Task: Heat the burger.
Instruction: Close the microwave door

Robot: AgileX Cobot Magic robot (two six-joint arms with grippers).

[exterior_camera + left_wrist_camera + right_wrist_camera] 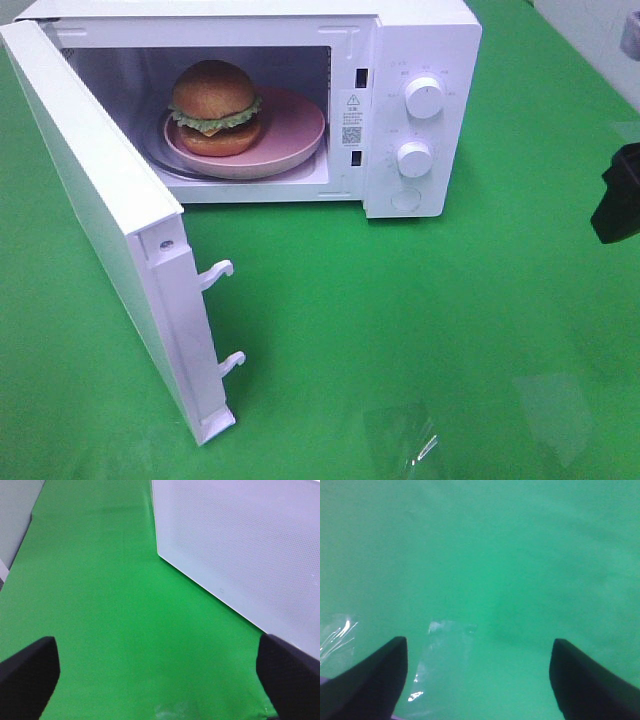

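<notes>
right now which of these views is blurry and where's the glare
Exterior high: sharp and evenly lit, burger clear inside the microwave, faint sheen on the green cloth near the front. Left wrist: fairly sharp, the microwave door shows its dot pattern. Right wrist: softest, hazy, white glare streaks on the cloth.

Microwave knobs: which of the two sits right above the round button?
The lower knob. It sits between the upper knob and the round button at the bottom of the control panel.
</notes>
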